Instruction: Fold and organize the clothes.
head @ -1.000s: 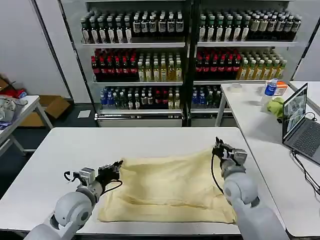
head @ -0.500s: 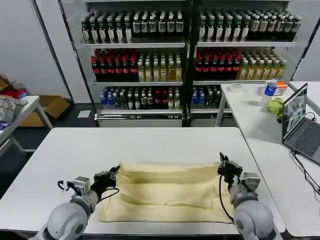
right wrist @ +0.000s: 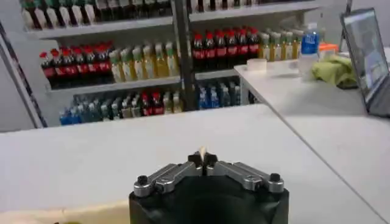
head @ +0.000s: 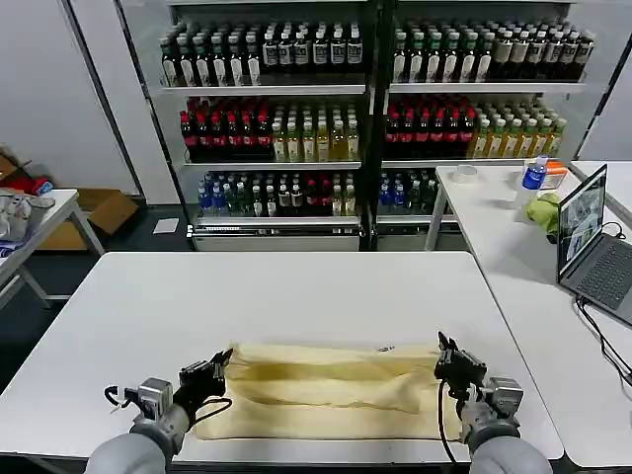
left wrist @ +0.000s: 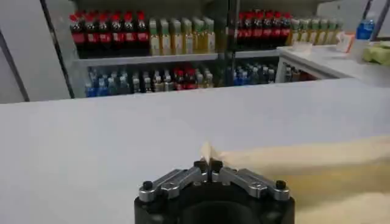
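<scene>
left gripper [head: 219, 363]: low, near body, jaws pinched together on T-shirt [head: 326, 390] corner, cloth tip poking up between jaws | right gripper [head: 447, 357]: low, level with left, jaws pinched on opposite corner

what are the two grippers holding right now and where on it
Both hold the cream-yellow T-shirt: the left gripper pinches its far left corner, the right gripper its far right corner.

one T-shirt [head: 331, 387], two pincers, one laptop [head: 592, 244]
</scene>
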{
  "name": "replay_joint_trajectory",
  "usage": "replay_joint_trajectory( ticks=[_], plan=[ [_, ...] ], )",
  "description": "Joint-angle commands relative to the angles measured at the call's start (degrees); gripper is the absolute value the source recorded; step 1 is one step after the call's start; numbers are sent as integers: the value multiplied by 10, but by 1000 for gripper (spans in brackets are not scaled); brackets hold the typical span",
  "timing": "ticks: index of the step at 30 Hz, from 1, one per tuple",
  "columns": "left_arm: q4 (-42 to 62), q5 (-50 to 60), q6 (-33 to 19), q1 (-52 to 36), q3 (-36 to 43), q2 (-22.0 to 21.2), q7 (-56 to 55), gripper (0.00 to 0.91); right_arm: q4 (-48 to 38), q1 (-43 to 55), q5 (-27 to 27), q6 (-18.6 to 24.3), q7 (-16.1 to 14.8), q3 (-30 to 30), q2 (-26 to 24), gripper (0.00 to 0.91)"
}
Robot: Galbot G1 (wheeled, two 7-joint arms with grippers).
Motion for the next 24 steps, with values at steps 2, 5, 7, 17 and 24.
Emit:
replay_joint_trajectory(
  ticks=[2, 5, 7, 17, 24],
  plan=[
    [-3, 49, -1, 59, -17, -5, 4, 30, -4, -23, -4, -6, 4, 0, 4, 0],
    [4, 52, 2, 57, -14, -9, 3, 30, -12, -23, -7, -6, 5, -3, 6, 0],
    [6, 58, 2, 56, -8, -12, 3, 30, -17, -21, -10, -7, 5, -7, 8, 0],
    [45, 117, -3, 35, 13, -31, 2, 161, -34, -2, -23, -46, 7, -30, 19, 907],
    [46, 118, -4, 27, 4, -43, -7, 907, -15, -12, -28, -41, 1, -23, 21, 907]
  ],
)
